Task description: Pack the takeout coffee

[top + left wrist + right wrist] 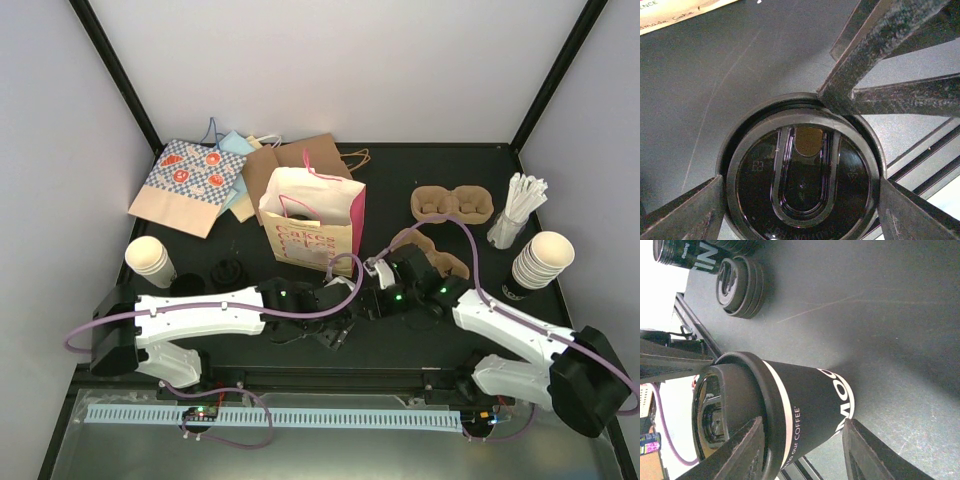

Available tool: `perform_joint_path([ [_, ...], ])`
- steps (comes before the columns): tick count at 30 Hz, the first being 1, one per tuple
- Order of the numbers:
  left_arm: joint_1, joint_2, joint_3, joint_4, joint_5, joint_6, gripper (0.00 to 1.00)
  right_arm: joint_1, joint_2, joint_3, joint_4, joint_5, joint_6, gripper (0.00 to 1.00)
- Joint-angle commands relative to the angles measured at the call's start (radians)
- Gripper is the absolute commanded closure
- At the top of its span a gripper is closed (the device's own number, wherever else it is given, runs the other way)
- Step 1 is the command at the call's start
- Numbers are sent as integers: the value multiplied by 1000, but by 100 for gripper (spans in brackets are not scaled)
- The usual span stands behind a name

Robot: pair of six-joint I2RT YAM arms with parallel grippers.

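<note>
The takeout coffee (800,170) is a black paper cup with white lettering (810,405) and a black lid, standing upright on the dark table near the front edge. My left gripper (801,185) hangs over it, and its fingers (700,210) touch the lid rim on both sides. In the top view the left gripper (335,328) covers the cup. My right gripper (802,440) is beside the cup, part shut, its fingers clasping the cup wall. It meets the left gripper near the table's middle (365,308).
An open cream paper bag with pink lining (310,215) stands behind the grippers. Flat bags (190,180) lie at the back left and cardboard cup carriers (452,205) at the back right. Cream cup stacks (150,260) (545,258) flank the arms. Loose black lids (740,285) are stacked on the table.
</note>
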Motion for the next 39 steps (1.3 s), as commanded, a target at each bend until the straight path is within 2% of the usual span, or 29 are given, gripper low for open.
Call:
perform_joint_path([
  [1,-7,8,24,-27,-16,-9,17,-4,18,-7,59,-78,-30,54],
  [13,-9,14,-3,20,26,16,21,-4,53,-14,92,-94,-13,54],
  [19,-8,19,-11,37,44,23,29,-4,87,-13,68,-69,-26,54],
  [29,-10,15,-24,49,51,20,29,-5,103,-46,1,14,-48,54],
  [32,-9,11,-19,42,45,15,27,-5,30,-2,-59,68,-54,53],
  [33,-8,8,-17,41,42,16,25,-4,6,19,-85,92,-57,49],
  [36,-9,-8,4,35,29,19,15,-5,-41,81,-161,149,-75,42],
  [39,-8,-29,30,29,14,28,9,-4,-62,126,-222,175,-98,38],
])
